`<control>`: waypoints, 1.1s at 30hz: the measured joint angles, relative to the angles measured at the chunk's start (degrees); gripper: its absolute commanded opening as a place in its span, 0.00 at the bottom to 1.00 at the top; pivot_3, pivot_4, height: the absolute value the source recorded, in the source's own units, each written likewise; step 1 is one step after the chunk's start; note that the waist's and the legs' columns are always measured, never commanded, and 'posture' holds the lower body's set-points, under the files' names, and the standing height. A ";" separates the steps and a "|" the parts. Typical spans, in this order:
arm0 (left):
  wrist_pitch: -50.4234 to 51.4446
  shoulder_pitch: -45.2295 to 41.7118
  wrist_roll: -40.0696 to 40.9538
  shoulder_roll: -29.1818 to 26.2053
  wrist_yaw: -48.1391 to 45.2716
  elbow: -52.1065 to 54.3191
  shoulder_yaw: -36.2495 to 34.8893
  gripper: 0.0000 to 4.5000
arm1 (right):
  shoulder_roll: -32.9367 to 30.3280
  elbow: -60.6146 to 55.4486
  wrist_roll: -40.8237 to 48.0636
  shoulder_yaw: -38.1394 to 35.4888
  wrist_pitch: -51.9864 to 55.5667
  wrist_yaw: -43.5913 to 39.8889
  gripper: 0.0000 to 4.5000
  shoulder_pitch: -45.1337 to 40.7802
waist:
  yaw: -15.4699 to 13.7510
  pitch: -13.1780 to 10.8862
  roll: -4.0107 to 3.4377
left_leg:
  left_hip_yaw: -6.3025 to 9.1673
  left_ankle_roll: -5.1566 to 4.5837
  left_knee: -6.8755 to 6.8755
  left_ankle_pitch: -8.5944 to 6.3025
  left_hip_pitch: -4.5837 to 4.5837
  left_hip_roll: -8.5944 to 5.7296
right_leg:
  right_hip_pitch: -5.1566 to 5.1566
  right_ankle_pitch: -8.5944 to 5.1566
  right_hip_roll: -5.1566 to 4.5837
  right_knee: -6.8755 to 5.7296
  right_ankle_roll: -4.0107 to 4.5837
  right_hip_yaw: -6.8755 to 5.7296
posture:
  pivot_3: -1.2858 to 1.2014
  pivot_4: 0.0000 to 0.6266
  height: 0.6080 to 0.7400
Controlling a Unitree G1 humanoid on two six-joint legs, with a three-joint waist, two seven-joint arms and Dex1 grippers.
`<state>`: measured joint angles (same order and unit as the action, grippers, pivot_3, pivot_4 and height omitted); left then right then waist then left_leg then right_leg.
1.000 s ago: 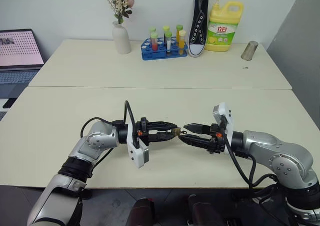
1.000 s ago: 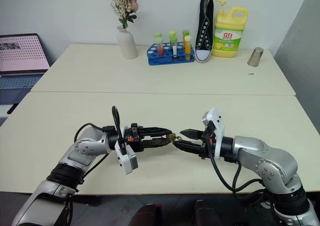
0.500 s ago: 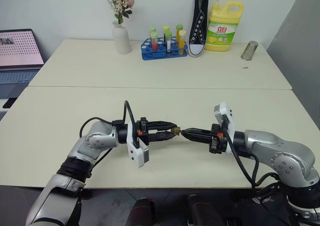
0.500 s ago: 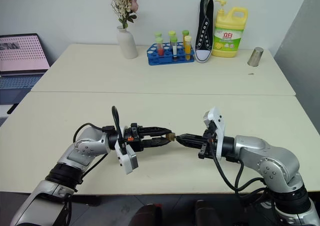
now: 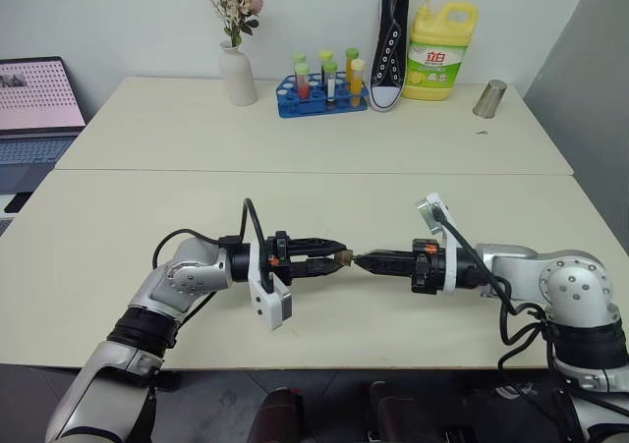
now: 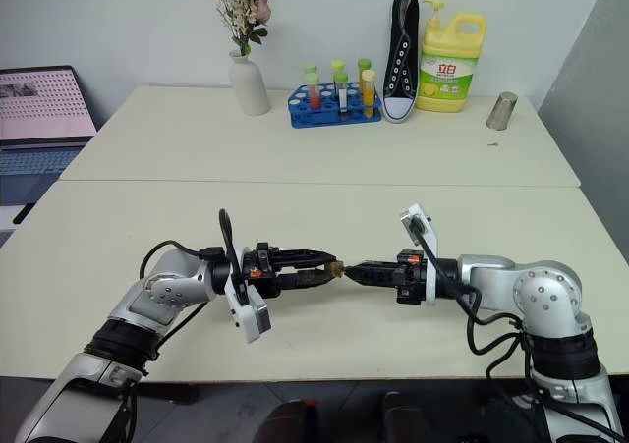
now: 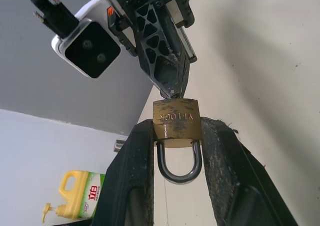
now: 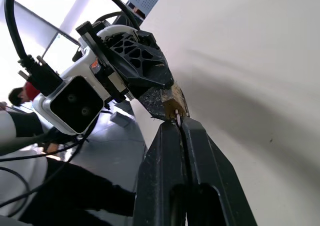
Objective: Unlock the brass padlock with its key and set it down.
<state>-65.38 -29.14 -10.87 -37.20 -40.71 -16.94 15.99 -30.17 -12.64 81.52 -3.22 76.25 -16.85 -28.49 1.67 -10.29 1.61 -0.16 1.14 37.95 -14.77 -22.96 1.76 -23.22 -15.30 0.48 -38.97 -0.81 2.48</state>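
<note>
Both arms reach inward, forearms roughly level above the cream desk [image 5: 118,217], tips meeting between them. Left end effector [image 5: 337,258] points right, fingers [image 7: 137,186] pinching the small brass rectangular padlock [image 7: 176,120] by its body, silver shackle between them. Right end effector [image 5: 360,260] points left, fingers pressed together on the thin silvery key [image 8: 177,118], touching the padlock's underside.
</note>
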 measured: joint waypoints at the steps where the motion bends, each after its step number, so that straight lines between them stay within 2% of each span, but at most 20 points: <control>1: 0.00 -0.02 -0.29 -0.10 0.16 -0.08 0.00 0.21 | 0.15 1.01 1.49 0.00 0.55 1.61 0.00 -0.44 | 0.01 0.00 0.00 | 0.00 0.00 -0.01 0.00 0.00 0.00 | 0.00 0.00 0.00 0.00 0.00 0.00 | 0.52 0.24 1.00; 7: 0.04 0.00 -0.73 -0.38 1.36 -0.21 -0.01 0.21 | 0.37 5.98 12.99 0.21 1.10 11.46 0.00 -1.24 | 0.08 0.00 0.00 | -0.01 -0.01 -0.01 0.00 -0.03 -0.01 | -0.01 0.00 -0.02 0.01 0.00 0.00 | 0.52 0.24 1.00; 12: 0.04 0.04 -1.09 -0.43 1.56 -0.03 0.07 0.21 | -0.69 6.92 18.73 1.50 0.46 16.76 0.00 -1.26 | 0.12 0.00 0.00 | -0.01 -0.01 -0.01 0.00 -0.03 0.00 | -0.01 0.00 -0.02 0.01 -0.01 0.00 | 0.52 0.24 1.00; 27: 0.14 0.02 -1.58 -1.17 2.65 0.02 0.05 0.21 | -2.24 7.78 29.22 5.22 -4.65 25.61 0.00 -1.20 | 0.13 0.00 0.00 | -0.01 -0.01 -0.02 0.00 -0.05 0.01 | -0.02 -0.01 -0.02 0.02 -0.01 0.01 | 0.52 0.24 1.00; 33: 0.12 0.02 -1.75 -1.32 2.97 -0.02 0.07 0.21 | -3.27 6.70 28.91 6.40 -5.83 25.22 0.00 -0.97 | 0.12 0.00 0.00 | -0.01 -0.01 -0.02 0.00 -0.05 0.02 | -0.04 -0.01 -0.03 0.03 -0.01 0.01 | 0.52 0.24 1.00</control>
<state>-65.26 -29.12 -12.62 -38.53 -37.73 -16.96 16.05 -33.44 -5.94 110.42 3.18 70.42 8.37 -29.46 1.79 -10.29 1.61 -0.17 1.13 37.92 -14.77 -23.01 1.79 -23.26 -15.31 0.45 -38.95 -0.83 2.49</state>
